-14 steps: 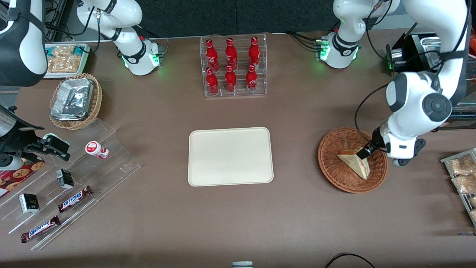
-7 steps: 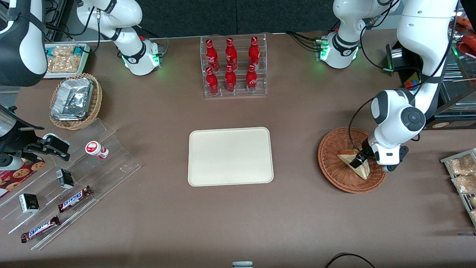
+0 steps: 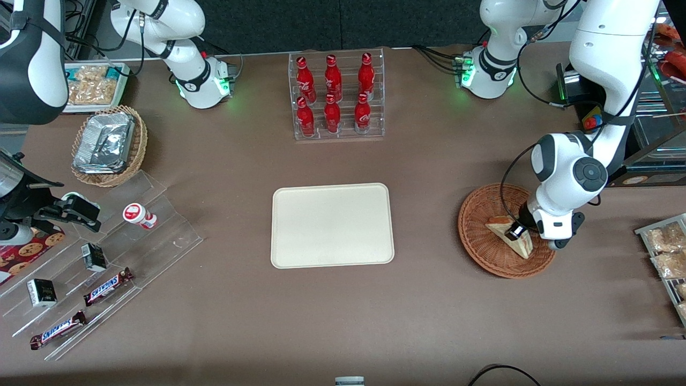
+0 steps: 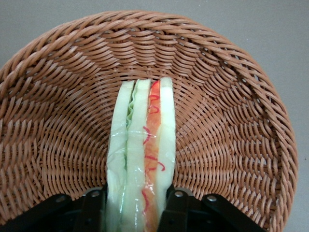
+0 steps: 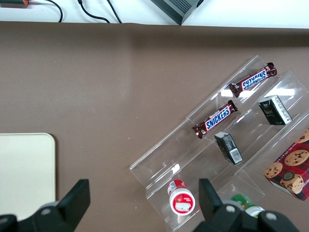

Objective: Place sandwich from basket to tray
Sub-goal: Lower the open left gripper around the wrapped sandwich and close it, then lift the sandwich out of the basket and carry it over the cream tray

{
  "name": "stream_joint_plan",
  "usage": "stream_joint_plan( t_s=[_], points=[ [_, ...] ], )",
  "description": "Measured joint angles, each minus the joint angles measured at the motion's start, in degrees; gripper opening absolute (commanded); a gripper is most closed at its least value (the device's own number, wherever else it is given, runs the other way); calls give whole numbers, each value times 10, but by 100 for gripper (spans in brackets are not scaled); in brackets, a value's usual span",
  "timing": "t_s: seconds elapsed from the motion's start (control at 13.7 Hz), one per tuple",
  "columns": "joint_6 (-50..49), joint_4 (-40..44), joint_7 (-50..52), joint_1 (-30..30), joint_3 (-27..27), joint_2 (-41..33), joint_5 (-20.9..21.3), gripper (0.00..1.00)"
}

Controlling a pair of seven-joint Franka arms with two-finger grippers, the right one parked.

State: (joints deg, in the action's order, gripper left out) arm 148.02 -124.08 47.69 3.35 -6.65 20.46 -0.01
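The sandwich [image 3: 502,227], a clear-wrapped wedge, lies in the reddish-brown wicker basket [image 3: 477,244] toward the working arm's end of the table. My left gripper [image 3: 517,231] is down in the basket with a finger pressed against each bread face. In the left wrist view the sandwich [image 4: 142,140] stands on edge, its red and green filling showing, between my gripper's [image 4: 135,212] black fingers [image 4: 95,210], over the basket's weave [image 4: 231,121]. The cream tray [image 3: 332,225] lies bare at mid table; its corner shows in the right wrist view [image 5: 24,169].
A clear rack of red bottles [image 3: 336,96] stands farther from the front camera than the tray. A metal rack of snack bags [image 3: 667,257] sits beside the basket at the table's end. A stepped acrylic rack [image 3: 107,257] with candy bars and a foil-filled tan basket [image 3: 107,143] are toward the parked arm's end.
My arm has lowered over the basket. The gripper has slid down along the sandwich until its fingers sit against both sides. The sandwich has barely shifted.
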Motion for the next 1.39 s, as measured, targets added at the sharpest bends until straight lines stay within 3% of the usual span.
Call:
stream_joint_plan(
  t_s=[0.22, 0.51, 0.8, 1.02, 1.39],
  points=[
    [-13, 12, -10, -1, -3, -10, 1, 4],
    [-203, 125, -13, -20, -45, -50, 1, 5],
    [-309, 254, -12, -116, -64, -47, 14, 5],
    [-325, 329, -8, -207, -66, 3, 14, 6],
    [-328, 474, 28, -330, -64, 150, 21, 7]
  ],
)
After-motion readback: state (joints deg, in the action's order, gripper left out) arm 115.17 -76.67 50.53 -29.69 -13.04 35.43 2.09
